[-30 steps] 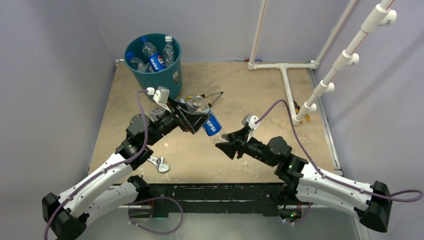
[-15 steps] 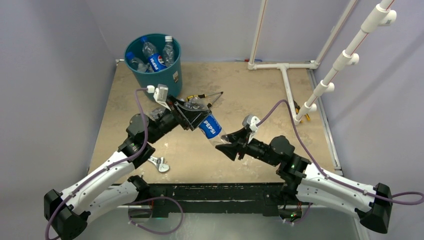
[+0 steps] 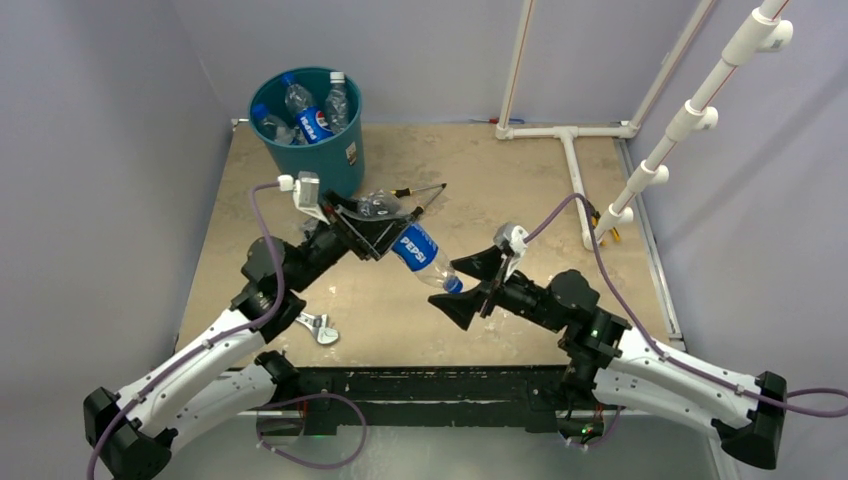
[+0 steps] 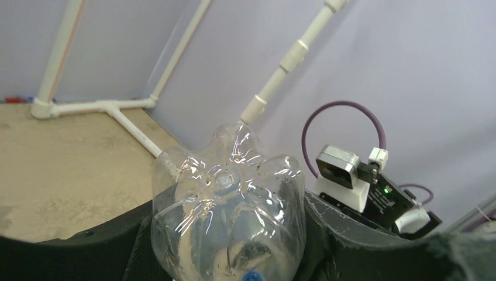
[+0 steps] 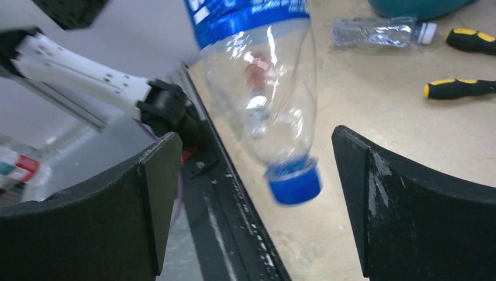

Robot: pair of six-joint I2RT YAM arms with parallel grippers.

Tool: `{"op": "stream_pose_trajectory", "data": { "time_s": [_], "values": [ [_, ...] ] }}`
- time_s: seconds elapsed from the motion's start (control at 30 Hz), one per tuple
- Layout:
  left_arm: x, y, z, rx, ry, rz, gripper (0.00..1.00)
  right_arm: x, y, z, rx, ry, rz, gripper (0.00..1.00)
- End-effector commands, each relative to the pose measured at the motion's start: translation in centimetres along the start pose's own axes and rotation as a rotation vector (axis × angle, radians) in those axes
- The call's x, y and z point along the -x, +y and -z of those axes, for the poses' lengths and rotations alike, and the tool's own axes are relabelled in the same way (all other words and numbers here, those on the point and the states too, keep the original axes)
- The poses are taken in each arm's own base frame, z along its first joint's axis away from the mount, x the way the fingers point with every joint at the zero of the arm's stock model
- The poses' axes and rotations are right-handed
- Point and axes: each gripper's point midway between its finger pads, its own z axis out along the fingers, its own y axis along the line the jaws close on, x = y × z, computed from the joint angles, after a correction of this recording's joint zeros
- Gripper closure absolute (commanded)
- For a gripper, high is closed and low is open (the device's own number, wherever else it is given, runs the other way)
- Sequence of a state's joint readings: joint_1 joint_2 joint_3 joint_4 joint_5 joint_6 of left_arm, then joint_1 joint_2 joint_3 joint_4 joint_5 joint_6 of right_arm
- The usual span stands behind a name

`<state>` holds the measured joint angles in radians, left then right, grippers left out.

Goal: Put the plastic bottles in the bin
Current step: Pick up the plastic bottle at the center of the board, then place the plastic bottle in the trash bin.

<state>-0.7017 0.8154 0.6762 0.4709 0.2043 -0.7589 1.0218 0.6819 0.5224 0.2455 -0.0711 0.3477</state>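
Gripping the Pepsi bottle [image 3: 420, 252] by its base, the left claw [image 3: 385, 228] holds it in the air mid-table, long axis slanting cap-down toward the right claw [image 3: 462, 287], which stands wide open around the cap without touching. Left arm is nearer the bin [image 3: 315, 165], far-left corner, open air between

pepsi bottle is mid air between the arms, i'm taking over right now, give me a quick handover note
Left tool: shut on the base end of the Pepsi bottle, held above the table.
Right tool: open, fingers either side of the blue cap, not gripping.
Done: about four bottles visible in the bin.
Left: bin the held bottle, then the clear bottle lying on the table near the screwdrivers.
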Motion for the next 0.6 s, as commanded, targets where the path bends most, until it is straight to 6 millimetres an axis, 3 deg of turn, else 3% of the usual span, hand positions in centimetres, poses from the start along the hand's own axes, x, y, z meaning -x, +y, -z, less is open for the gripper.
{"op": "stream_pose_trajectory", "data": {
  "time_s": [0.0,0.1,0.2,0.3,0.47,0.57],
  "values": [
    [7.4,-2.3,0.4,0.015,-0.239,-0.166,0.92,6.8,3.4,1.7,0.087,-0.180,-0.141,0.01],
    [10.6,-4.1,0.4,-0.010,-0.315,-0.343,0.98,9.4,3.9,2.5,0.086,-0.256,-0.267,0.01],
    [11.3,-6.5,0.0,-0.119,-0.313,-0.616,0.99,10.6,4.3,2.6,0.098,-0.293,-0.410,0.01],
    [9.4,-7.5,-0.5,-0.251,-0.252,-0.894,1.00,11.6,4.7,2.4,0.131,-0.335,-0.558,0.01],
    [5.4,-6.2,-1.5,-0.403,-0.108,-1.298,1.00,14.4,5.7,1.8,0.217,-0.412,-0.729,0.01],
    [4.4,-5.0,-1.6,-0.424,-0.088,-1.520,1.00,15.9,5.2,0.5,0.184,-0.411,-0.748,0.01]
  ]
}}
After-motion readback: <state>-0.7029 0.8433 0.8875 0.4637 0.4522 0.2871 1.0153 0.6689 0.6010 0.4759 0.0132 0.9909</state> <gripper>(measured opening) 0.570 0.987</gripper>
